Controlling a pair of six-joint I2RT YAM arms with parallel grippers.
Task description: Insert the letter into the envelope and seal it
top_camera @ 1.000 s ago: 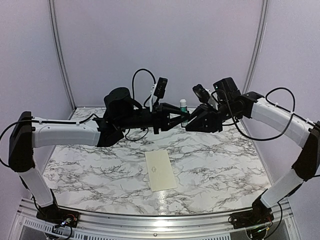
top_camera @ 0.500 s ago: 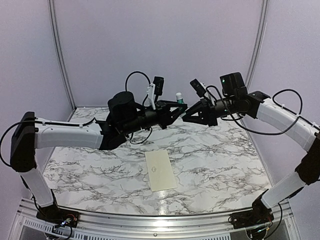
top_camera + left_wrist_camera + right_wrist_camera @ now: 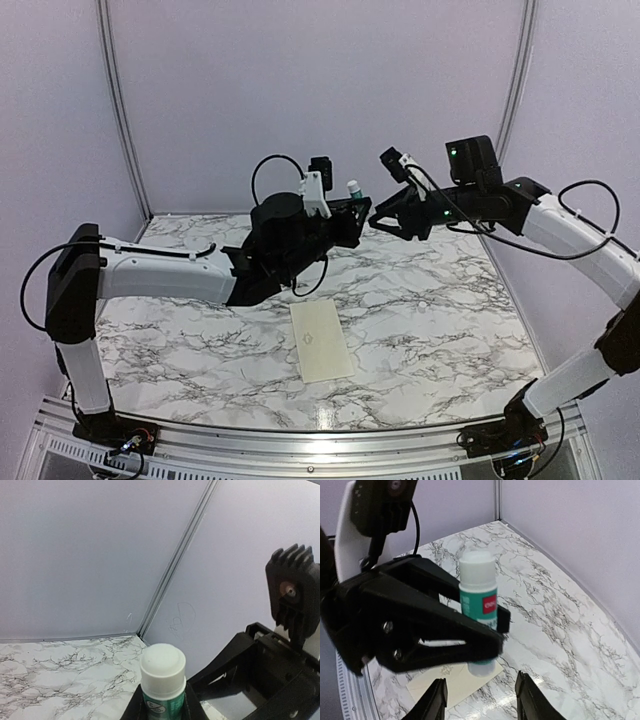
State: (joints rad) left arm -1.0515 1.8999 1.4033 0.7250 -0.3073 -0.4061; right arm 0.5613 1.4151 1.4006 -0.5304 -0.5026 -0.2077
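- Currently the marble tabletop (image 3: 450, 330) carries the envelope (image 3: 322, 340), which lies flat near the middle, towards the near edge.
- My left tool (image 3: 353, 207) hangs high above the far side, clamped on the glue tube (image 3: 478, 597), which stands upright with its white cap on top.
- My right tool (image 3: 481, 700) hovers just right of the tube, fingers apart and clear of it.

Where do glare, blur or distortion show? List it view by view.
Top external: the wide lens bows the wall rails. Left wrist: the glue tube sits close, cropped and slightly soft. Right wrist: the left gripper reads as a dark mass, and glare streaks the table below it.
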